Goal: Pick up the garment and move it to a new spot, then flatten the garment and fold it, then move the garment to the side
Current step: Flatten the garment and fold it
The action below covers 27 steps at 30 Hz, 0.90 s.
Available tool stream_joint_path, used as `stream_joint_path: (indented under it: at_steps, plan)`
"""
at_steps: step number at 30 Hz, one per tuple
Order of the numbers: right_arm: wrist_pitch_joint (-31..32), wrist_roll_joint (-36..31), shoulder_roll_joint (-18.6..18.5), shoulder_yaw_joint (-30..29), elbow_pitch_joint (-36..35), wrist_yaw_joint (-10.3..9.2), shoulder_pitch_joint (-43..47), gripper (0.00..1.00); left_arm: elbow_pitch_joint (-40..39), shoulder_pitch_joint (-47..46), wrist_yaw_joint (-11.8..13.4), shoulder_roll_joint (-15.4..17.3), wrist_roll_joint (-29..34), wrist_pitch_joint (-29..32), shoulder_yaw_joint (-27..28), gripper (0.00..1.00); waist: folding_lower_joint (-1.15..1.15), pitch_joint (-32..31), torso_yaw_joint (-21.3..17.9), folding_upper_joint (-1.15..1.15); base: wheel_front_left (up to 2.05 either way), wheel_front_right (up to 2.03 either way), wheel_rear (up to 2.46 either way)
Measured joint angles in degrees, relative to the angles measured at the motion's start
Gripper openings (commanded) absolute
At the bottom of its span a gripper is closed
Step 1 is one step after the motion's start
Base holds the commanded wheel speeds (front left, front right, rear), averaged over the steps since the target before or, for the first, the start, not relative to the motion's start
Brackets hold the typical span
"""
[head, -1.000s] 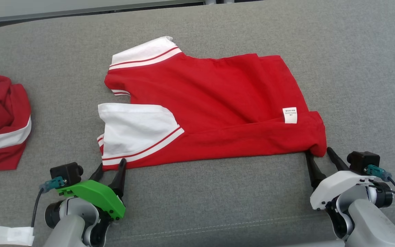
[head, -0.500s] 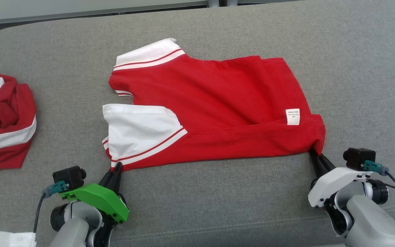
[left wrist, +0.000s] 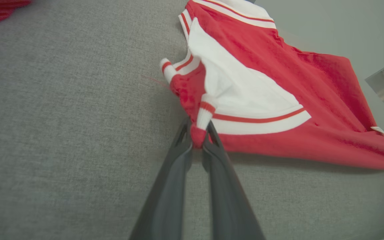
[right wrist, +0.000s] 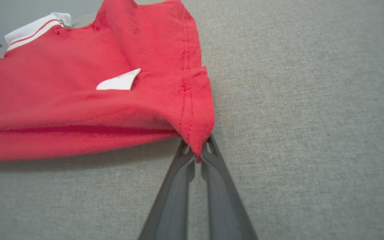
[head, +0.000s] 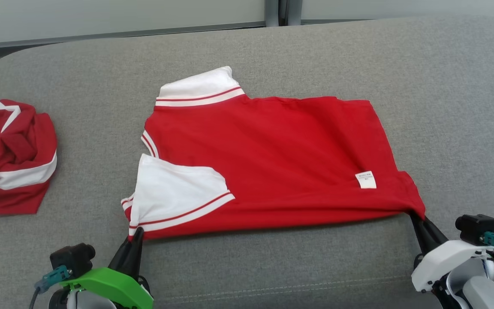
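Red shirt (head: pixel 272 163) w/ white sleeves lies spread on the gray cushion (head: pixel 315 56), approx mid-surface, collar end toward the robot's left, hem end toward its right. L gripper (head: pixel 137 232) is clamped tight on the shirt's near-left corner. In the left wrist view both dark fingers (left wrist: pixel 180 160) pinch a small red wad of cloth just below the striped cuff (left wrist: pixel 205 111) of the white sleeve (left wrist: pixel 245 96), w/ nothing btw the tips but fabric. R gripper (head: pixel 417 216) is likewise clenched, on the near-right corner at the hem. The right wrist view shows the stitched hem edge (right wrist: pixel 187 110) drawn down to a point and nipped btw the two fingertips (right wrist: pixel 182 176). Near edge of the shirt runs fairly taut btw the two grips and sits a little off the cushion, w/ a shadow under it; the far edge rests flat. White label (head: pixel 365 180) sits on the red cloth near the R corner, one end curled up in the right wrist view. Second red-and-white garment (head: pixel 11 159) is bunched in a heap at the left end of the cushion, well apart from the shirt, touched by neither gripper.
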Motion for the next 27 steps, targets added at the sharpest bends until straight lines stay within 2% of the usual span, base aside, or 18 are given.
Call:
stream_joint_path:
  at_steps: [4, 7, 16, 17, 18, 19, 27]
  plan:
    - [1.19, -2.09, -0.40, -2.43, -2.12, 0.00, 3.35, 0.00, -6.25, 4.47, 3.39, 0.71, -0.38, 1.63, 0.31, 0.00, 0.00, -0.11, -0.26, 0.00, 0.00, 0.00, 0.00]
    - [2.46, -3.48, 0.65, -4.54, -3.79, 0.00, 5.75, 0.00, -9.69, 7.34, 5.06, 1.32, -0.89, 2.96, 0.47, 0.00, 0.00, 0.07, -0.12, 0.00, 0.00, 0.00, 0.00]
    - [5.88, -5.81, 4.33, -8.68, -8.00, -0.02, 9.20, 0.00, -11.44, 9.57, 6.66, 1.34, -2.01, 5.32, 0.13, 0.00, 0.00, -0.04, 0.29, 0.00, 0.00, 0.00, 0.00]
    - [5.78, -5.86, 4.60, -9.15, -8.55, -0.01, 9.46, 0.00, -11.28, 9.59, 6.92, 1.34, -2.00, 5.42, 0.09, 0.10, 0.00, -0.07, 0.34, 0.00, 0.00, 0.00, 0.00]
    - [5.80, -5.78, 4.80, -9.53, -9.05, -0.02, 9.71, 0.33, -11.10, 9.59, 7.32, 1.32, -1.96, 5.34, 0.14, 0.50, 0.00, -0.11, 0.39, 0.00, 0.00, 0.00, 0.00]
    - [5.88, -5.78, 5.39, -9.92, -9.80, -0.02, 10.38, 1.00, -10.95, 9.58, 7.88, 1.32, -1.42, 4.70, 0.16, 1.00, 0.00, -0.26, 0.47, 0.00, 0.00, 0.00, 0.00]
    - [5.22, -7.13, 6.62, -12.17, -12.95, -0.03, 12.34, 1.00, -11.56, 9.12, 10.17, 2.13, 2.14, 1.35, 0.51, 1.00, 0.00, -1.36, 0.45, 0.00, 0.00, 0.00, 0.00]
